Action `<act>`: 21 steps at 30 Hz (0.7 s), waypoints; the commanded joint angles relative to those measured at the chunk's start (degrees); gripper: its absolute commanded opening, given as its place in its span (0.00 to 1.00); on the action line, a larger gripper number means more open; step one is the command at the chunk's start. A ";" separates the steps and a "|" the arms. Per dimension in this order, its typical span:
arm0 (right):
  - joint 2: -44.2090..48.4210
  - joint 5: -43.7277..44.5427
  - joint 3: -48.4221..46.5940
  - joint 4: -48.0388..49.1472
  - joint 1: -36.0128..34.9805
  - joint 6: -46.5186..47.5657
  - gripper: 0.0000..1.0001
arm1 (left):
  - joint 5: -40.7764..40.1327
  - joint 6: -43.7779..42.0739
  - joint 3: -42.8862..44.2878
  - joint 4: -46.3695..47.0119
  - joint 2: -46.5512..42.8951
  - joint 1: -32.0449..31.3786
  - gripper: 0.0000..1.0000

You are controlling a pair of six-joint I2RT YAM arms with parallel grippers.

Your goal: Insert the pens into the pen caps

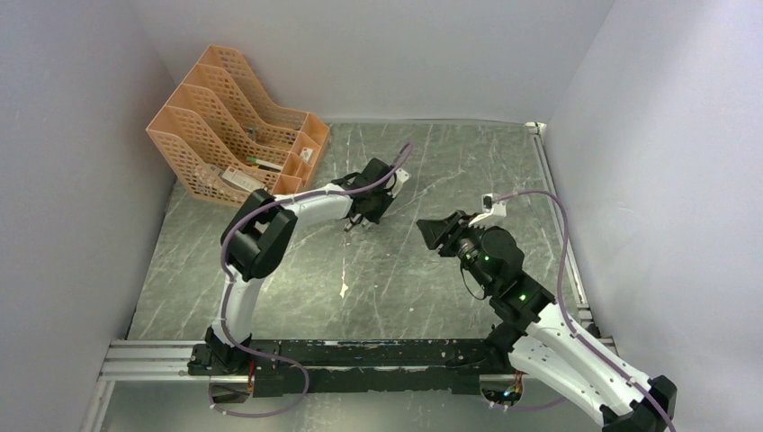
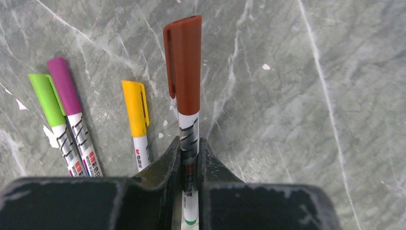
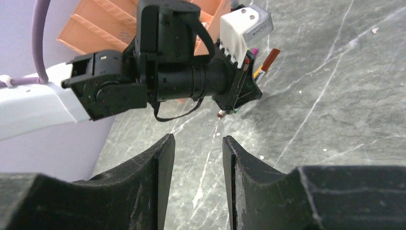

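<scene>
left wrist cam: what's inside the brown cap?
A white pen runs up into the brown cap. The cap covers the tip, so how deep the pen sits can't be seen. The left tool grips the pen below.

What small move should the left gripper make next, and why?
Probably lay the brown-capped pen on the table beside the yellow pen and let go: the left gripper grips it, and its cap already looks on.
</scene>
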State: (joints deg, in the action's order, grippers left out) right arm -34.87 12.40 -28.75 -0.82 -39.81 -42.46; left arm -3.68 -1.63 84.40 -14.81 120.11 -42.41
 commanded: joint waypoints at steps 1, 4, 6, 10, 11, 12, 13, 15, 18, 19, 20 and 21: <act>-0.46 -0.71 -0.72 -0.73 -0.05 1.72 0.41 | -3.16 -0.85 4.57 -6.78 3.10 0.33 0.21; -0.28 -0.46 -0.43 -0.67 -0.05 1.73 0.41 | -3.33 -0.83 5.16 -8.09 3.64 0.35 0.28; -0.28 -0.36 -0.34 -0.82 -0.09 1.72 0.41 | -3.54 -0.84 5.81 -9.67 4.25 0.35 0.33; -0.55 -0.58 -0.09 -0.48 -0.01 1.60 0.41 | -4.10 -0.29 5.78 -10.12 4.33 0.32 0.42; -0.66 -0.66 -0.02 -0.38 0.00 1.59 0.41 | -4.17 -0.06 5.70 -9.95 4.07 0.36 0.43; -0.70 -0.78 0.01 -0.20 -0.05 1.59 0.41 | -4.06 0.14 5.55 -9.71 3.81 0.37 0.44; -0.76 -0.87 0.02 -0.11 -0.03 1.52 0.41 | -4.05 0.33 5.44 -9.45 3.46 0.34 0.44; -1.03 -0.98 0.09 0.07 -0.07 1.56 0.41 | -3.99 0.84 5.63 -9.41 2.72 0.33 0.44; -1.35 -0.98 -0.13 0.03 -0.01 1.80 0.41 | -3.70 1.33 5.94 -9.75 1.00 0.20 0.44; -1.46 -0.86 -0.11 -0.05 -0.07 1.91 0.41 | -3.74 1.44 5.91 -9.64 0.03 0.19 0.44; -1.57 -0.85 -0.16 -0.01 -0.07 1.94 0.41 | -3.90 1.59 5.74 -9.41 -0.94 0.22 0.44; -1.72 -0.81 -0.13 0.02 -0.04 1.98 0.41 | -3.84 1.62 5.51 -9.18 -2.00 0.12 0.44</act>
State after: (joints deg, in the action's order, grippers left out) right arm -36.42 11.73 -28.75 -1.58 -39.81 -41.30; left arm -6.94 -0.91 89.32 -21.85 122.96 -42.41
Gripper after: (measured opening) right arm 0.410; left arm 0.441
